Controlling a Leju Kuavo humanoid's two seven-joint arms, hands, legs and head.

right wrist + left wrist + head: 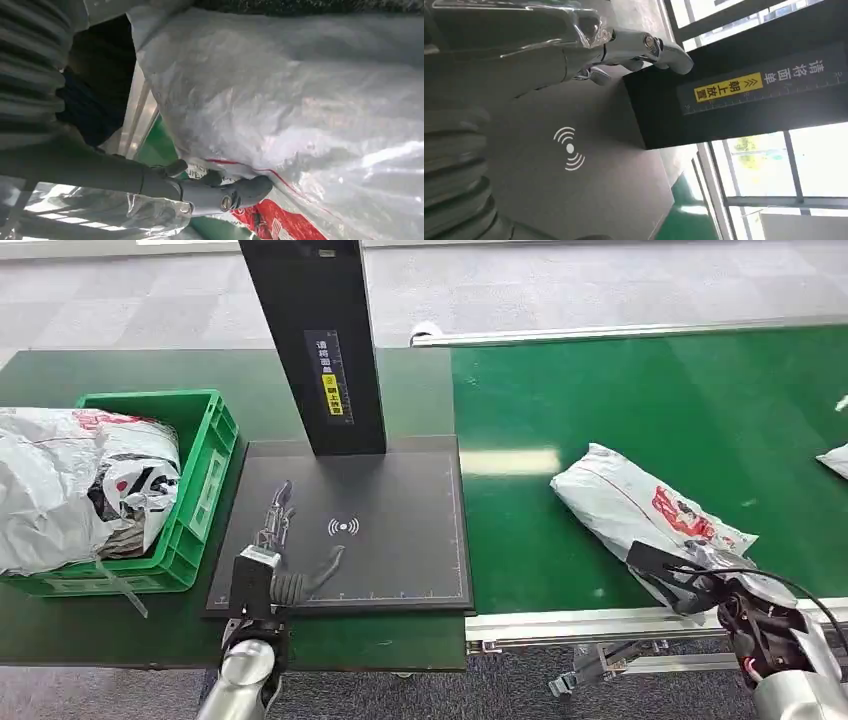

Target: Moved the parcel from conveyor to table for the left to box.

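The left hand (282,555) is held low and forward at the end of its silver arm, its fingers (277,508) spread apart and stretched ahead, thumb out to the side, holding nothing. The right hand (690,575) reaches forward, its thumb (220,192) pressed against a white parcel (645,510).
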